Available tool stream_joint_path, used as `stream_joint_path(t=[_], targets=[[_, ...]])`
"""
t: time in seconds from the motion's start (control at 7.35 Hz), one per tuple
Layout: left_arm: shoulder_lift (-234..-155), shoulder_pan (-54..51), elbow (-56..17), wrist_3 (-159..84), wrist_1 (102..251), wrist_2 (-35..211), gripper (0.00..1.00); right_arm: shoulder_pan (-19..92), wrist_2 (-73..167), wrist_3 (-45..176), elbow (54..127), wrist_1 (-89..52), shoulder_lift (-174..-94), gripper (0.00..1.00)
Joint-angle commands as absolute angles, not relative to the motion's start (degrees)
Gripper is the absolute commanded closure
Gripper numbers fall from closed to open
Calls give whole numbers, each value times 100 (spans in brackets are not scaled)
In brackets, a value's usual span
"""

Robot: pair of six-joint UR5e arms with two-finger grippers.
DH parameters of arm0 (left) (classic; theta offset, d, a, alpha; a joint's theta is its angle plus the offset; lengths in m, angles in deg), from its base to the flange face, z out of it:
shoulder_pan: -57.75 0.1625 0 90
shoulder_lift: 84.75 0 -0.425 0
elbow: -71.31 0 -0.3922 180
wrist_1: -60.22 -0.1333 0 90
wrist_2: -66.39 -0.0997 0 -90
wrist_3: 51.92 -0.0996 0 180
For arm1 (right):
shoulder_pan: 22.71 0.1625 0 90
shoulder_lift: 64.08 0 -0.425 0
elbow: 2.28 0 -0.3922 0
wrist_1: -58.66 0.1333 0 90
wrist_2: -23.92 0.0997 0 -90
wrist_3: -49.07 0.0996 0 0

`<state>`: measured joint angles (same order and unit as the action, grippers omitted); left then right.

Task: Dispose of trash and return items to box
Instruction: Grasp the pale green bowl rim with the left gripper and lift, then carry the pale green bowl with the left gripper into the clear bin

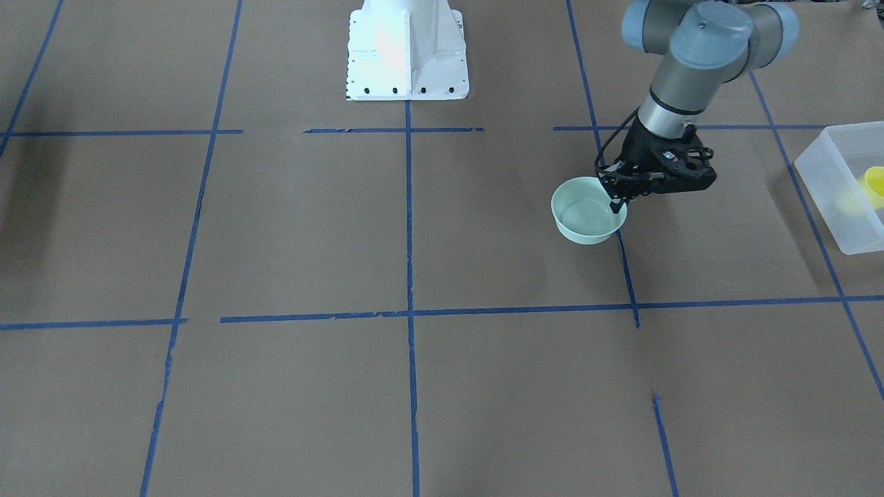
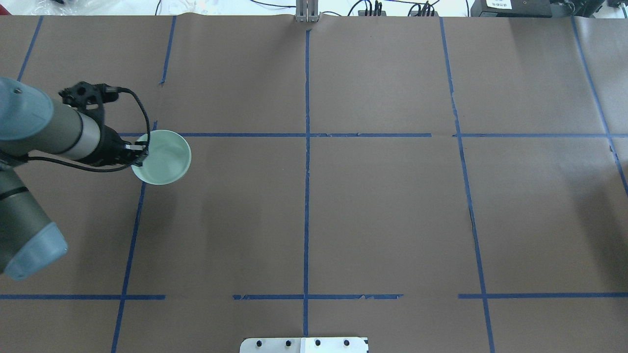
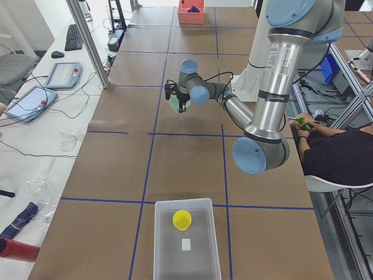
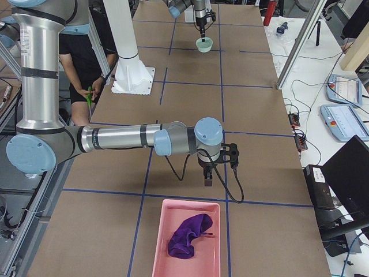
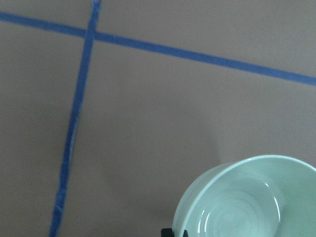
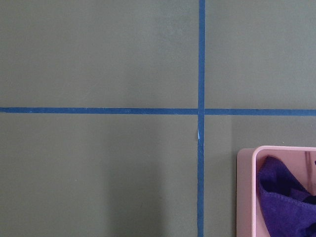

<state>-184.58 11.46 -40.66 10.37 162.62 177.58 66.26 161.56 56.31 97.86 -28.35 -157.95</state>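
My left gripper [image 1: 617, 203] is shut on the rim of a pale mint-green bowl [image 1: 583, 215], near a crossing of blue tape lines. The bowl also shows in the overhead view [image 2: 164, 159] and in the left wrist view [image 5: 247, 202]. It hangs well above the table. The frosted white box [image 1: 822, 172] stands at the table's left end, with the yellow cup [image 1: 876, 185] inside it. My right gripper [image 4: 207, 183] points down near the pink tray; I cannot tell whether it is open or shut.
A pink tray [image 4: 167, 231] with a purple cloth [image 4: 187, 236] lies at the table's right end and shows in the right wrist view [image 6: 244, 187]. The robot's white base [image 1: 407, 52] stands at the table's back middle. A small white card [image 3: 185, 244] lies in the box.
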Motion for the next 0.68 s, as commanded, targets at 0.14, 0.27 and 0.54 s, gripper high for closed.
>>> stream_joint_path(t=[0.14,0.27,0.54], targets=[[-17784,-223,-3953,-1327,16235,17967,100,6623,16173,5645,9766,-2800,-15795,0],[-17591,-715,-3830,-2082,16244,18003,100,6623,16173,5663,9748,-2704,-15795,0],[-17545,-1866,-3200,-3916,16244,17995,100,6623,16182,5707,9722,-2686,-15795,0]])
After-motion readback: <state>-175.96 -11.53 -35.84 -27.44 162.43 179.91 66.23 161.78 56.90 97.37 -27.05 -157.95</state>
